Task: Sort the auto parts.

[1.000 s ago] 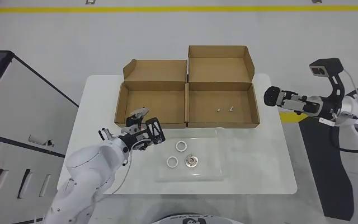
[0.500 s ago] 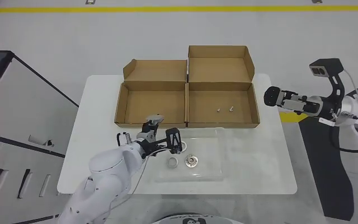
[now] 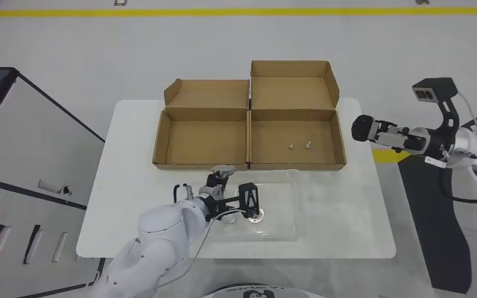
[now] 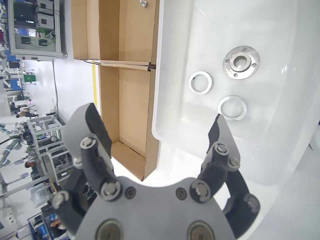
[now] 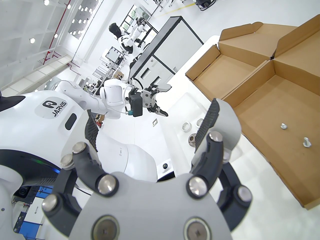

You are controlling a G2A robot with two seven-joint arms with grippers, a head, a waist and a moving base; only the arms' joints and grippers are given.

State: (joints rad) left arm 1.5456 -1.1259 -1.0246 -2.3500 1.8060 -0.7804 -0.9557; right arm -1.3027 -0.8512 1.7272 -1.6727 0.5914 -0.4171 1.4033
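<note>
Far L, a dark-framed cabinet (image 3: pixel 30 141) stands off the white table (image 3: pixel 127 194). On the table's far half, two cardboard boxes sit side by side, walls touching, lids folded open twd the far side. L box (image 3: pixel 200 143) has a bare floor. R box (image 3: pixel 298 130) holds a bolt (image 3: pixel 292 145) and a 2nd bolt (image 3: pixel 306 143), near each other around mid-floor, not touching. They're too small to say which way the shanks point. Just beside the box fronts, on the near half, lies a clear tray (image 3: pixel 287 227), long side running L–R. In its L half are three parts, all flat on the floor and apart from one another: a ring (image 4: pixel 200 82), a 2nd ring (image 4: pixel 232 107) and a metal flange (image 4: pixel 241 62). Both rings are on the flange's L side. The flange sits hub up w/ its bore axis upright and small holes round its rim; the rings' axes are upright too. The left gripper (image 3: pixel 237 186) hangs over that L half of the tray, above the rings, jaws spread wide w/ nothing btw them. Seen from above, it covers both rings and the flange's edge. No fingertip touches any part. Far R, past the table's edge and level w/ the R box, the right gripper (image 5: pixel 151 106) is held in the air, pointing twd the table. Its jaws are also spread wide and empty, well apart from every part.
</note>
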